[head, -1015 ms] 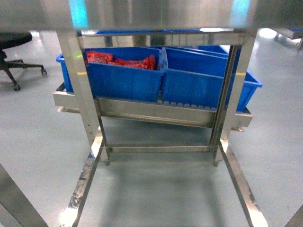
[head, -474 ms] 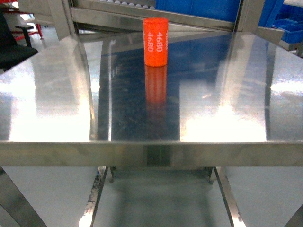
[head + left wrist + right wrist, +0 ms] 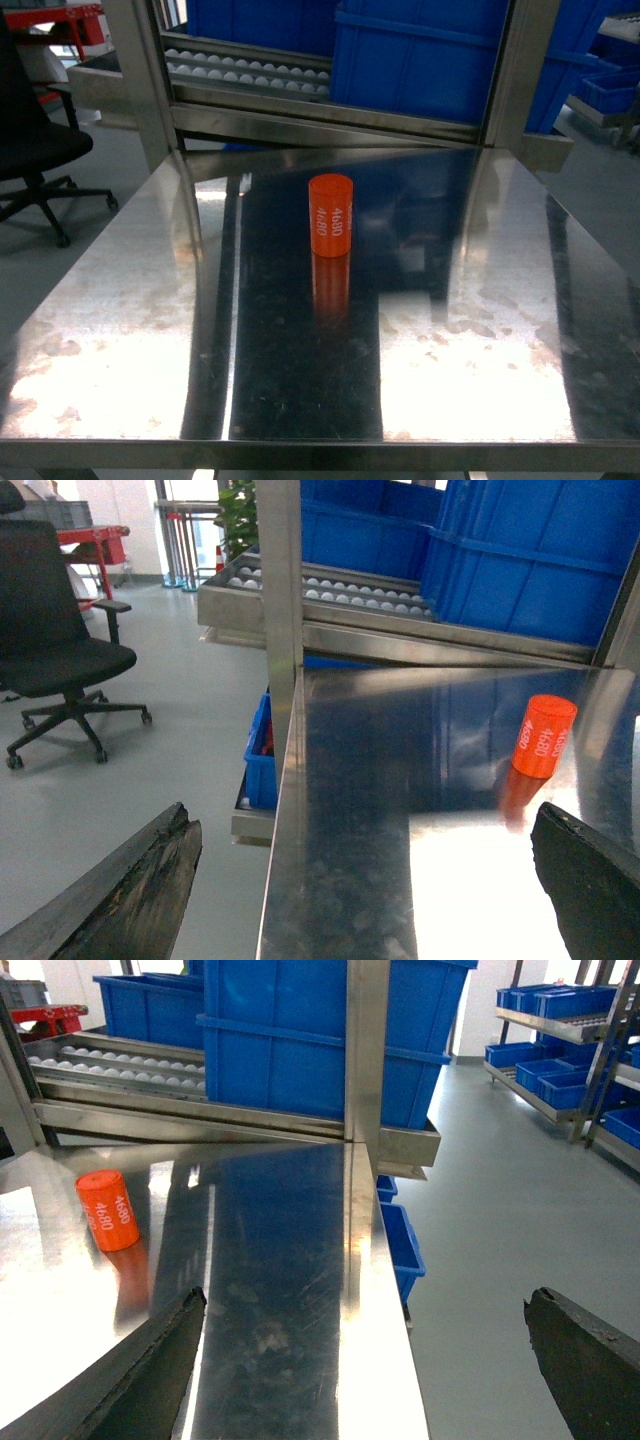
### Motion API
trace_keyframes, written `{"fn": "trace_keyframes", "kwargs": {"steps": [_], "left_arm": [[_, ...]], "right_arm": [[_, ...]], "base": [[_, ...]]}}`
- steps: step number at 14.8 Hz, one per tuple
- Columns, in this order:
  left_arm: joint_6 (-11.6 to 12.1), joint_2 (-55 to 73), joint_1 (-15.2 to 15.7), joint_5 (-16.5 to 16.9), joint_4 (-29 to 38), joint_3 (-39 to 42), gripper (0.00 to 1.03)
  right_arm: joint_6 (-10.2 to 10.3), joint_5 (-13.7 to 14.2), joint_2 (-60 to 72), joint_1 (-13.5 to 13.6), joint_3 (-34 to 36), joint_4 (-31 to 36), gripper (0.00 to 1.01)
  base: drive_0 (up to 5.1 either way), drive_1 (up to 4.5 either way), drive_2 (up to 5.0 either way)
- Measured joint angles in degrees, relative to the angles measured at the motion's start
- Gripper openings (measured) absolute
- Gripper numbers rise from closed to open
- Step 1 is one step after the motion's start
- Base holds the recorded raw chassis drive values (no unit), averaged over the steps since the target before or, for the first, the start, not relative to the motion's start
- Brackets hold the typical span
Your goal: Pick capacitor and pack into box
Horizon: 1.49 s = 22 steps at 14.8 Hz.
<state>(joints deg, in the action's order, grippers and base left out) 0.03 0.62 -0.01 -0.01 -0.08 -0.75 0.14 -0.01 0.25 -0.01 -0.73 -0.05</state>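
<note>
Capacitor [image 3: 331,215] stands upright near the middle of the steel table [image 3: 120,330], printed lettering facing the camera, touched by nothing. Left gripper [image 3: 360,880] spread wide, fingers [image 3: 130,890] low at the table's left edge. Right gripper [image 3: 360,1360] likewise spread, at the table's right edge. Blue bins [image 3: 430,60] on rack behind.

A capacitor [image 3: 331,215] stands upright on a table [image 3: 120,340], near the middle and toward its far edge. Behind the table, bins [image 3: 430,60] sit on a roller rack [image 3: 245,75]. An office chair [image 3: 30,150] stands on the floor to the left.
</note>
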Motion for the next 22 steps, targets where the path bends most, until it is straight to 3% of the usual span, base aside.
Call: {"fn": "trace_keyframes", "kwargs": {"steps": [19,20,21,22], "left_arm": [[0.0,0.0,0.0,0.0,-0.2,0.0,0.98],[0.3,0.9,-1.0,-2.7,1.0,0.0,0.98],[0.5,7.2,-4.1,-6.0,9.8,0.0,0.98],[0.5,16.7,-6.8,-5.4,18.6,0.0,0.98]], "right_arm": [[0.0,0.0,0.0,0.0,0.0,-0.3,0.98],[0.0,0.0,0.0,0.0,0.0,-0.3,0.98],[0.0,0.0,0.0,0.0,0.0,-0.3,0.98],[0.0,0.0,0.0,0.0,0.0,-0.2,0.98]], "base": [[0.0,0.00,0.0],[0.0,0.00,0.0],[0.0,0.00,0.0],[0.0,0.00,0.0]]}}
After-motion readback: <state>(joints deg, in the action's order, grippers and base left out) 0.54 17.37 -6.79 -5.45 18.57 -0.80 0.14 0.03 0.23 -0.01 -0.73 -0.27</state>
